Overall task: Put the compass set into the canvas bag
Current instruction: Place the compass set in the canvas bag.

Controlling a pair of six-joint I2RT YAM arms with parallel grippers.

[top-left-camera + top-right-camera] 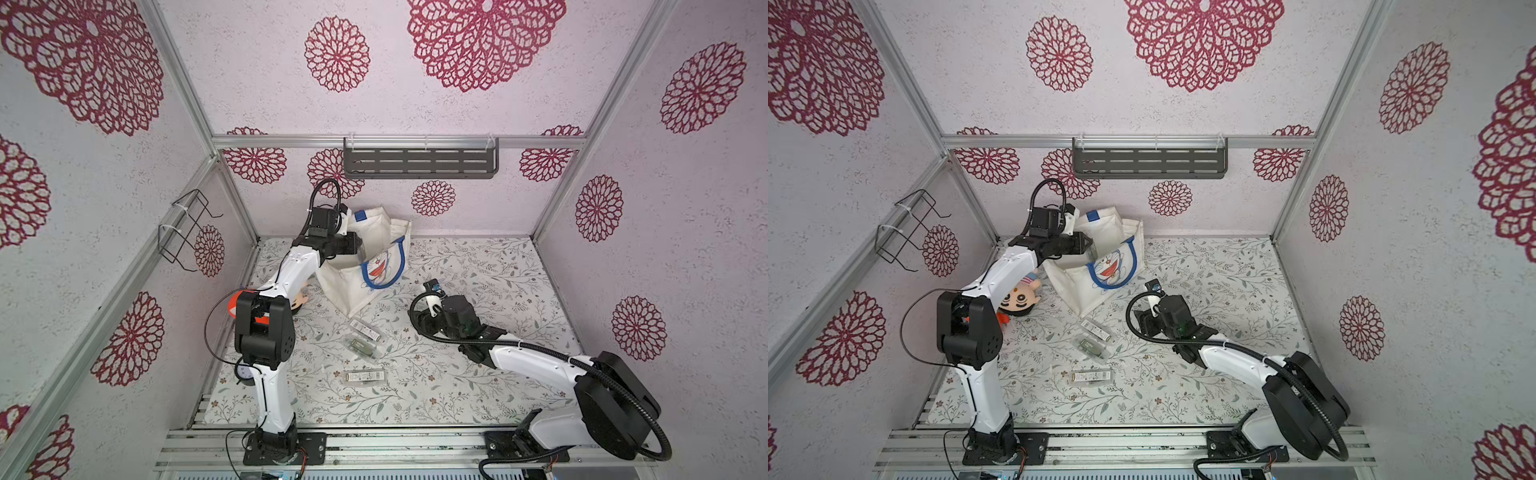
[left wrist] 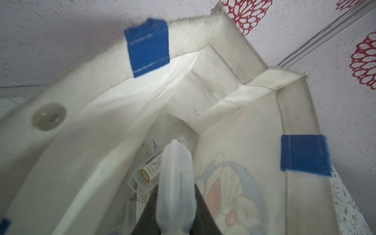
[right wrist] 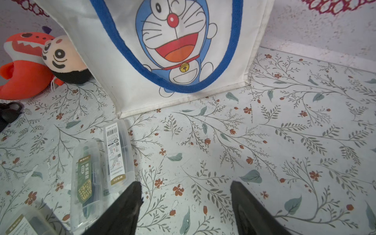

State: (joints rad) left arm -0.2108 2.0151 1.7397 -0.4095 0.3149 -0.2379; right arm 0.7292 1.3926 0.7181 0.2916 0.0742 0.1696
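We see the held compass set [image 2: 175, 183], a clear case, pinched end-on by the left gripper [image 2: 176, 197] at the open mouth of the canvas bag [image 1: 349, 286], which stands at upper centre in both top views. Another case [image 2: 142, 175] lies on the bag's bottom. Three loose cases [image 1: 363, 347] lie lower down on the floral table [image 1: 478, 270]. At centre right the right gripper [image 3: 186, 193] hovers above the table, jaws spread and empty.

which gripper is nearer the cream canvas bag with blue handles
Left. The left gripper is over the mouth of the cream canvas bag, shut on a clear plastic case; the right gripper, open, sits apart, facing its cat print.
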